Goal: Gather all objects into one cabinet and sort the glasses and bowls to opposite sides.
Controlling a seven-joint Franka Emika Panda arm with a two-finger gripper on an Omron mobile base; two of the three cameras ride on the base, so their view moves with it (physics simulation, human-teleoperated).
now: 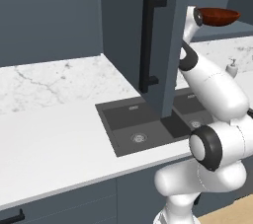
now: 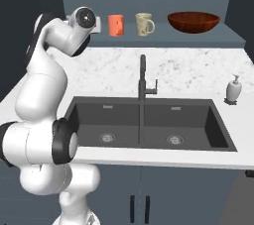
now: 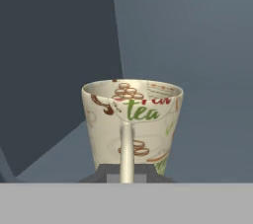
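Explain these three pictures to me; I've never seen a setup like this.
The white machine is a robot arm in a simulated kitchen. Two pictures come from cameras on its base, behind it to the left and right; the third looks along its hand. On the open cabinet's shelf stand an orange mug, a cream mug and a dark red bowl. Below are a marble counter, a sink and a soap dispenser. The hand view shows another cream mug just beyond the fingers; whether they grip it is unclear.

Arm raised high, wrist level; gripper (image 3: 126, 174) fingers low in hand view, spread not discernible.
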